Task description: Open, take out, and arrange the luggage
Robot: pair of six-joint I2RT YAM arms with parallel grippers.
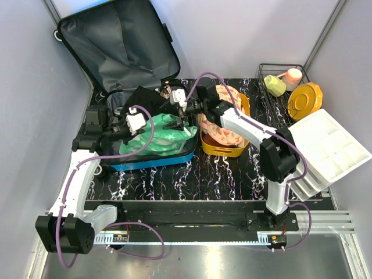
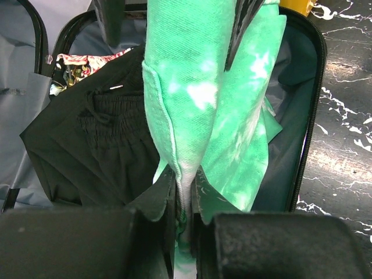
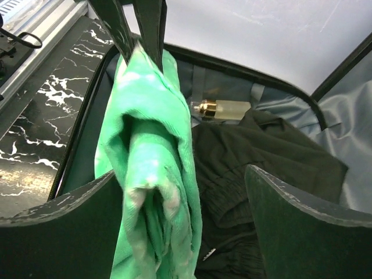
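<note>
**Presently: green garment half out of the suitcase, one hold secure, one not made**

Location. The suitcase (image 1: 148, 163) lies open on the left part of the surface (image 1: 192, 180). Its lid stands up against the far left wall, and its right side is just beside the orange basket (image 1: 224, 148).

Holds. The left fingers (image 2: 157, 238) are clamped together on a fold of the green garment (image 2: 203, 87). The right fingers (image 3: 75, 221) stand well apart, one on each side of the same cloth, and grip nothing. The garment hangs between the two arms, with its lower part inside the suitcase.

Contents below. Black clothes (image 2: 99, 145) lie under and to the left of the green cloth. A small bottle (image 3: 224, 108) rests at the left wall of the case, touching the black pile.

Step in hand, as judged: taking the green garment out.

Recommendations.
- Close the right fingers on the thick fold, not the loose edge, before any lift. A single hold would let the cloth bunch and swing.
- Raise both arms together, straight up, until the trailing hem is above the zip rim.
- Keep the two holds apart so that the cloth stays spread.
- Watch that the hem does not catch the black clothes or knock the bottle.
- Set it down on a bare part of the near surface, away from the basket.
</note>
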